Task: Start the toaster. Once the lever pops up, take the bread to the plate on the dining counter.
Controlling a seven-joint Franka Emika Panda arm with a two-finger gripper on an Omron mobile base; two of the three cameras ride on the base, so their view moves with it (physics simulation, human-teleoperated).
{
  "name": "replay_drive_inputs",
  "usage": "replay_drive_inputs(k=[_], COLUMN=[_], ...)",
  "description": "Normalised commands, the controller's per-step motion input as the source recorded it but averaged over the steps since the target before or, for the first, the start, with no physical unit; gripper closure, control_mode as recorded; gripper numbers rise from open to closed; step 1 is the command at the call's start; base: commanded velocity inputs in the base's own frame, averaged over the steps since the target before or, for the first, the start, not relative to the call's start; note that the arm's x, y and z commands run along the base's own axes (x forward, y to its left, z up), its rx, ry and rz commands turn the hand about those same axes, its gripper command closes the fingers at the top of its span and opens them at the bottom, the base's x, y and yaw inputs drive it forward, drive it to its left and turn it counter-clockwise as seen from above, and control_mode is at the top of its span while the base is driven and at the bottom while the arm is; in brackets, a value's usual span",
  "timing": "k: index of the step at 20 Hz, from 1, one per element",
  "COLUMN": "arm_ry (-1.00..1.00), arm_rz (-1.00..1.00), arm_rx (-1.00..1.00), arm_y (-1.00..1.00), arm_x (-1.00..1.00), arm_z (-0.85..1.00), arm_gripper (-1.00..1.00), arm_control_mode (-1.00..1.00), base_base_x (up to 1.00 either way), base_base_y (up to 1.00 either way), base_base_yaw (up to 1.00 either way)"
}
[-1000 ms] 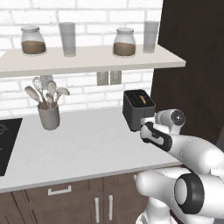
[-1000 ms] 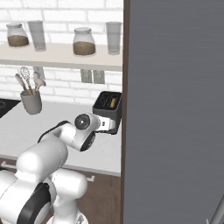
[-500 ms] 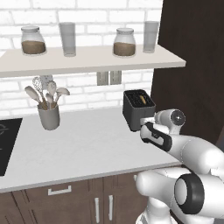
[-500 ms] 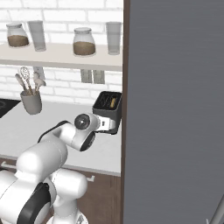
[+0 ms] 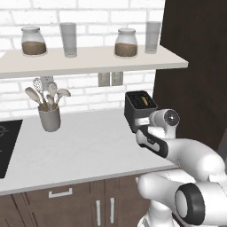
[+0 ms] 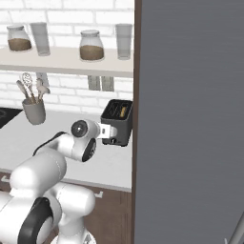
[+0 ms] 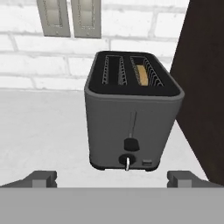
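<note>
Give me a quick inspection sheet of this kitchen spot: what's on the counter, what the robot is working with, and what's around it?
Surface: light grey counter over brown cabinet doors; black cooktop at its left end.
Job's things: dark grey toaster by the dark panel; bread sunk in the right slot; lever low on its front track.
Clutter: grey utensil holder with spoons.
Gripper: gripper open, facing the toaster's front, touching nothing.
Cables: nothing seen.
Surroundings: white brick wall, wall outlets, shelf with two jars and two glasses, tall dark panel.

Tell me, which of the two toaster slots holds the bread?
The right slot as the hand view shows it: the bread sits low inside it, while the toaster's left slot is empty.
</note>
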Motion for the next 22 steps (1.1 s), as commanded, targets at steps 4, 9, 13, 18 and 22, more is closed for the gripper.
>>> replay_drive_inputs(k=[4,9,13,18,22], arm_ry=[-0.07,-0.08,-0.06,-0.05,-0.05], arm_rz=[0.0,0.0,0.0,0.0,0.0], arm_rx=[0.0,0.0,0.0,0.0,0.0], arm_y=[0.37,0.18,0.16,0.07,0.0], arm_x=[0.0,0.0,0.0,0.0,0.0], arm_z=[0.0,-0.1,-0.2,-0.31,-0.4], arm_gripper=[-1.0,-1.0,-1.0,-1.0,-1.0], arm_control_mode=[-1.0,-1.0,-1.0,-1.0,-1.0], base_base_x=[0.0,0.0,0.0,0.0,0.0], base_base_y=[0.0,0.0,0.0,0.0,0.0], base_base_yaw=[0.0,0.0,0.0,0.0,0.0])
